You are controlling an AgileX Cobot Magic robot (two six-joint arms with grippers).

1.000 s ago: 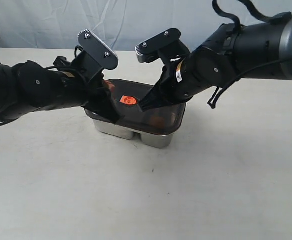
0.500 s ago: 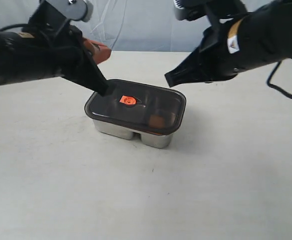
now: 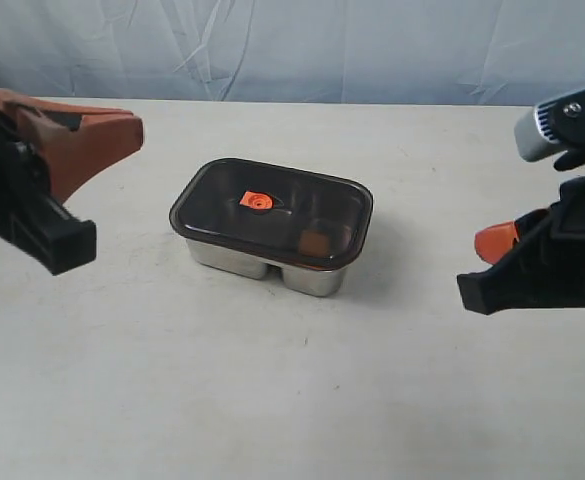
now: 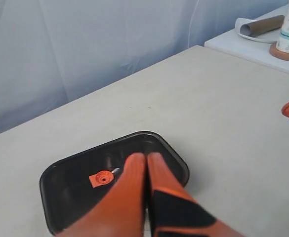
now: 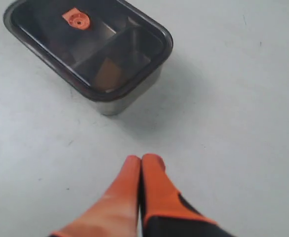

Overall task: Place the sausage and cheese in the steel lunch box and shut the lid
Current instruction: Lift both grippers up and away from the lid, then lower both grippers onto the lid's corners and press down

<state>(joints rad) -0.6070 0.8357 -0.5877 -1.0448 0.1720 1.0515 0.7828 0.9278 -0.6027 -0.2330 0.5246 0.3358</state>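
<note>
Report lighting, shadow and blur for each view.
Exterior view: even light, a soft shadow beside the steel lunch box, the lid dark. Left wrist view: the left gripper is close and soft-edged. Right wrist view: the right gripper is likewise soft, the lunch box sharper.

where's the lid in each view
Exterior view: the lid sits closed on the steel lunch box, mid-table.
Left wrist view: the lid lies just beyond the left gripper, partly hidden by it.
Right wrist view: the lid lies well beyond the right gripper.
Shared landmark: its orange valve.
</note>
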